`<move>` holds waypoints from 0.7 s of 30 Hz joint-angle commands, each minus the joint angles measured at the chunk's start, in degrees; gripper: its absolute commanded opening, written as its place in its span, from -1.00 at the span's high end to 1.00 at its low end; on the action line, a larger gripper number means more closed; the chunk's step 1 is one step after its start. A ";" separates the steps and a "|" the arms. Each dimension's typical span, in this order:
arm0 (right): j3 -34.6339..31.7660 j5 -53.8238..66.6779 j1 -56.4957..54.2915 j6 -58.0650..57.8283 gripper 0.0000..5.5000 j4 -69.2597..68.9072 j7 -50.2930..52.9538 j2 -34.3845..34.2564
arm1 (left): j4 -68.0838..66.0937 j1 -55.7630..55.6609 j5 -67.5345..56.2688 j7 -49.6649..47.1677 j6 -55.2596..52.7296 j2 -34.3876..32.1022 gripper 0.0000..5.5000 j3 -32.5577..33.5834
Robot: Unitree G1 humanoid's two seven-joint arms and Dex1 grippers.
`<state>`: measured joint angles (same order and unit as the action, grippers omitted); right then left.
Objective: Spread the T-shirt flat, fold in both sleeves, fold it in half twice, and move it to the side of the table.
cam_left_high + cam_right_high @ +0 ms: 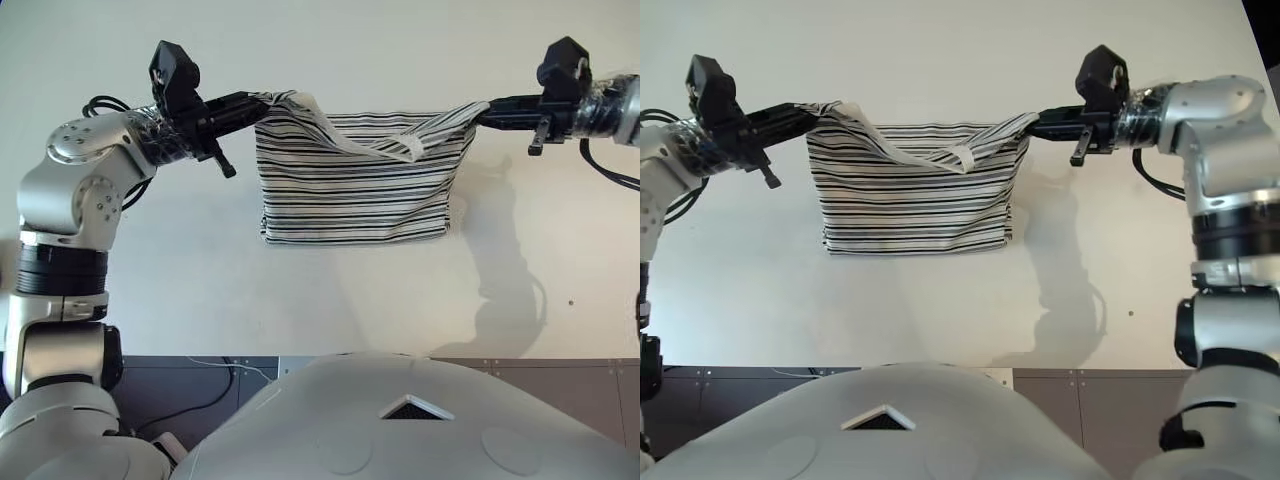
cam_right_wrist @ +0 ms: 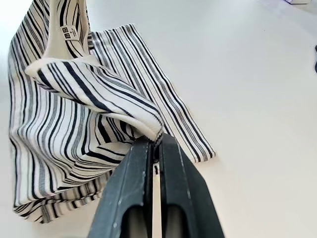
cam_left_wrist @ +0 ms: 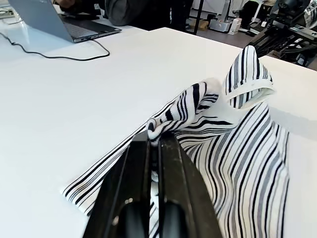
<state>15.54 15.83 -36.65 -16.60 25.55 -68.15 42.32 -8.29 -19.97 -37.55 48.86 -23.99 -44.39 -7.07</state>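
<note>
The black-and-white striped T-shirt hangs folded between my two grippers, its lower edge resting on the white table. My left gripper is shut on the shirt's upper left corner; the left wrist view has the pinched cloth bunched at the fingertips. My right gripper is shut on the upper right corner, and the right wrist view shows the cloth clamped there. The white collar band sags loose along the top edge between them.
A laptop and a black cable lie on the table far beyond the left gripper. The near table edge runs just ahead of me. Bare tabletop lies in front of and on both sides of the shirt.
</note>
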 commanded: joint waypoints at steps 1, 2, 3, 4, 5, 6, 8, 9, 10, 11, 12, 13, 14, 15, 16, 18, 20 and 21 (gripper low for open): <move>2.73 -8.00 -9.46 7.29 0.94 21.20 2.17 -8.20 | -11.88 -5.32 8.14 0.23 2.86 5.58 0.96 -2.27; 3.15 -9.56 -10.46 8.66 0.94 25.21 2.89 -9.94 | -14.41 -5.56 10.55 0.25 4.05 6.93 0.96 -3.32; 3.51 -11.22 -11.19 10.06 0.94 28.53 3.86 -11.54 | -16.86 -5.57 12.93 0.15 5.29 8.28 0.96 -4.26; 3.82 -12.91 -11.62 11.41 0.94 31.40 5.28 -13.09 | -19.68 -5.69 15.63 -0.47 6.70 9.86 0.96 -5.30; 3.85 -14.18 -11.80 12.82 0.94 33.58 6.24 -14.30 | -22.05 -5.78 17.84 -1.21 7.62 11.27 0.96 -5.95; 3.66 -15.20 -11.75 13.91 0.87 35.31 7.81 -15.48 | -24.75 -6.06 19.98 -2.27 8.76 12.74 0.87 -6.45; 1.86 -15.92 -11.85 15.24 0.78 38.20 11.73 -17.21 | -30.23 -7.11 23.61 -5.71 11.56 15.18 0.79 -6.15; 0.55 -15.74 -12.13 15.27 0.70 39.45 13.41 -17.60 | -32.43 -7.49 24.90 -7.65 13.07 15.98 0.73 -5.44; -0.75 -15.58 -12.47 15.19 0.63 40.54 14.67 -17.79 | -33.97 -7.62 25.70 -9.38 14.59 16.55 0.67 -4.41; -1.94 -15.53 -12.70 15.13 0.60 41.41 15.89 -17.77 | -35.15 -7.76 26.16 -10.78 16.00 17.10 0.64 -3.35; -3.33 -15.30 -12.95 14.78 0.53 42.21 17.65 -17.70 | -36.13 -8.08 26.34 -12.58 17.24 17.79 0.57 -1.94; -4.56 -15.06 -13.16 14.48 0.49 42.80 19.06 -17.64 | -37.00 -8.52 26.33 -14.00 18.15 18.43 0.54 -0.67; -6.32 -14.37 -13.59 14.06 0.41 43.44 20.98 -17.67 | -37.94 -9.18 25.99 -15.23 19.11 19.10 0.46 0.81; -8.43 -13.40 -14.14 13.62 0.33 44.05 23.07 -17.82 | -38.41 -9.79 25.39 -16.15 19.62 19.92 0.40 2.37; -10.18 -12.66 -14.53 13.40 0.27 44.43 24.54 -18.04 | -38.90 -10.32 25.14 -16.72 20.05 20.63 0.36 3.51; -11.77 -12.55 -14.22 14.83 0.12 43.71 26.08 -18.75 | -39.33 -11.08 24.99 -17.41 20.38 22.36 0.36 5.05; -11.47 -13.29 -13.05 17.61 0.04 41.05 25.07 -19.89 | -39.20 -11.52 25.03 -17.85 20.04 23.94 0.36 6.00; -11.36 -13.26 -12.51 18.64 0.04 39.41 23.89 -20.46 | -39.05 -11.65 25.36 -18.06 20.14 24.45 0.36 6.25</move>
<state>3.96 2.93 -49.57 0.03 67.99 -42.66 23.34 -47.17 -30.29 -12.66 31.47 -3.83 -21.04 -1.59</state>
